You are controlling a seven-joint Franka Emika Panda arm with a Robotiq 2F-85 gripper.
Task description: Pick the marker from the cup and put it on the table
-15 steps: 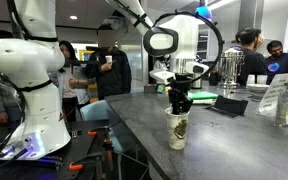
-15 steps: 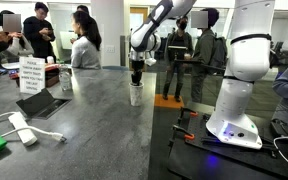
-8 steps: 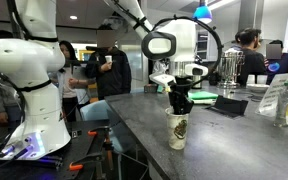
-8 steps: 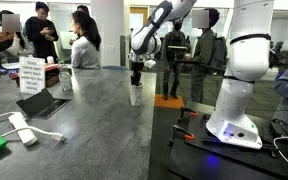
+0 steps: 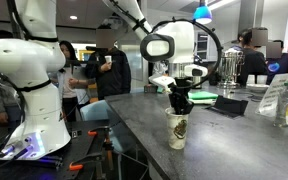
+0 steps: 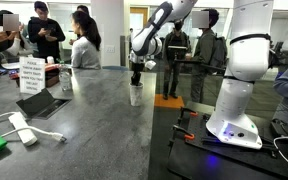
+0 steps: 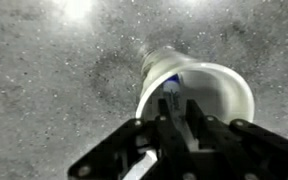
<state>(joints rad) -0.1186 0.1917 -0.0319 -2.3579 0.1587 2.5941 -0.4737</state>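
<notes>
The white paper cup (image 5: 178, 130) with a dark emblem stands upright near the edge of the dark grey table (image 5: 234, 150); both also show in an exterior view, the cup (image 6: 135, 94) on the table (image 6: 84, 140). My gripper (image 5: 179, 106) hangs straight above the cup with its fingertips at the rim, as an exterior view (image 6: 136, 80) also shows. In the wrist view the gripper (image 7: 177, 115) has its fingers close together around the blue-tipped marker (image 7: 169, 92), which stands inside the cup (image 7: 239, 95).
An open black cable-hatch lid, a sign stand (image 6: 30, 75) and a white charger with cable (image 6: 22, 128) lie further along the table. Steel urns (image 5: 229, 67) and a card (image 5: 274, 98) stand at the far end. The robot's white base (image 6: 239, 100) is beside the table; people stand behind.
</notes>
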